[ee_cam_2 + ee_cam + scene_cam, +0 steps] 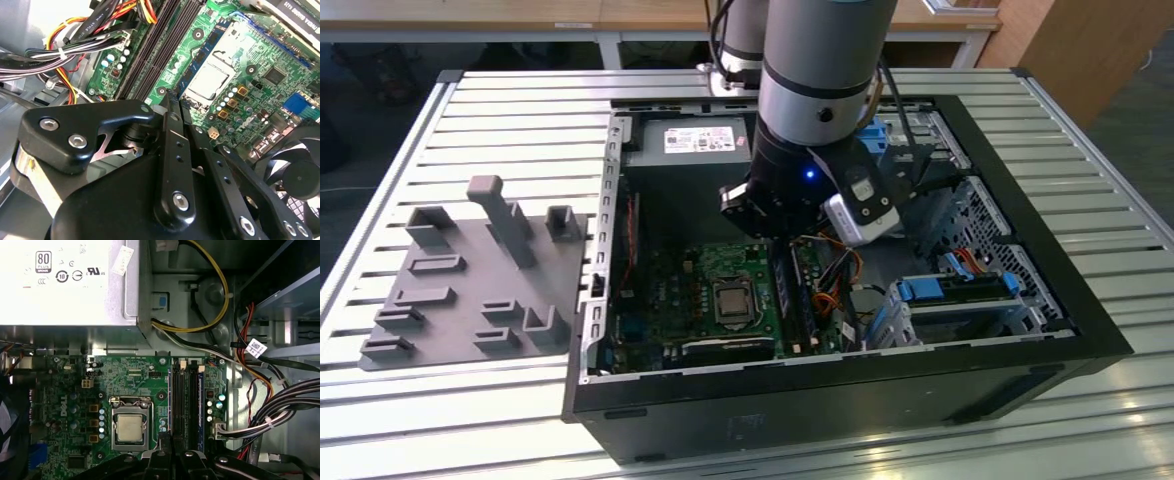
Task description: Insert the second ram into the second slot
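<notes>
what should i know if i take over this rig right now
Gripper: low inside the case, above the board, at the end of the slots, beside the cpu socket. Grip state: closed, cannot tell whether empty.
Ram: cannot tell from these views whether the gripper carries it.
Done: the arm is lined up at the slots.
Left: no seated second stick can be confirmed, so treat the insertion as still open. Check the grip before moving.

Bright overhead light glares off the slatted table [1107,400], while the computer case [854,400] interior lies dimmer, shadowed.
</notes>
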Available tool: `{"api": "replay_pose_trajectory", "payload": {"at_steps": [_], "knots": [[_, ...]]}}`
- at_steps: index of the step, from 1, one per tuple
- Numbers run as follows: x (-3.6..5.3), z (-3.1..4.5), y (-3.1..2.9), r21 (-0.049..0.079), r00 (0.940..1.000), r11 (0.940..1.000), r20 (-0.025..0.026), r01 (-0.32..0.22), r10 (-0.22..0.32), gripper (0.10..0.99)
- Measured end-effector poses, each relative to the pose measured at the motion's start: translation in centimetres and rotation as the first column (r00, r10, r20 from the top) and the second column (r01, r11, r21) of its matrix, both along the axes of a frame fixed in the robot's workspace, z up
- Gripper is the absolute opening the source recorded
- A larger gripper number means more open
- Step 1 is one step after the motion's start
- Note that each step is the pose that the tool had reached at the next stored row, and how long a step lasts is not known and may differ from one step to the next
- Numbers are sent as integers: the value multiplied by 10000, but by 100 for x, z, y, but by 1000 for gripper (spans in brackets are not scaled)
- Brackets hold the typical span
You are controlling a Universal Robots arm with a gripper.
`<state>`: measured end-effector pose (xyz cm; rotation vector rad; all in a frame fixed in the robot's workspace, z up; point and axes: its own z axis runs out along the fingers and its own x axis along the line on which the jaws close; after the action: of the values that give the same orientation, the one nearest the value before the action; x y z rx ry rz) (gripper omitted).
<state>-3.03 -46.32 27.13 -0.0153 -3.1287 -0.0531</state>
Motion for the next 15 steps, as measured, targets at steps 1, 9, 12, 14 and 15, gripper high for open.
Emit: {"api": "replay_pose_trajectory", "payload": {"at_steps": [1,9,12,14,15], "knots": [[0,-1,-4,-1,10000,10000,0,0,0,133],[11,-18,-10,0,10000,10000,0,-2,2,133],[27,-32,-11,0,10000,10000,0,-7,7,133],[28,-44,-10,1,10000,10000,1,-20,20,133],[28,-48,-10,0,10000,10000,0,-22,22,133]]}}
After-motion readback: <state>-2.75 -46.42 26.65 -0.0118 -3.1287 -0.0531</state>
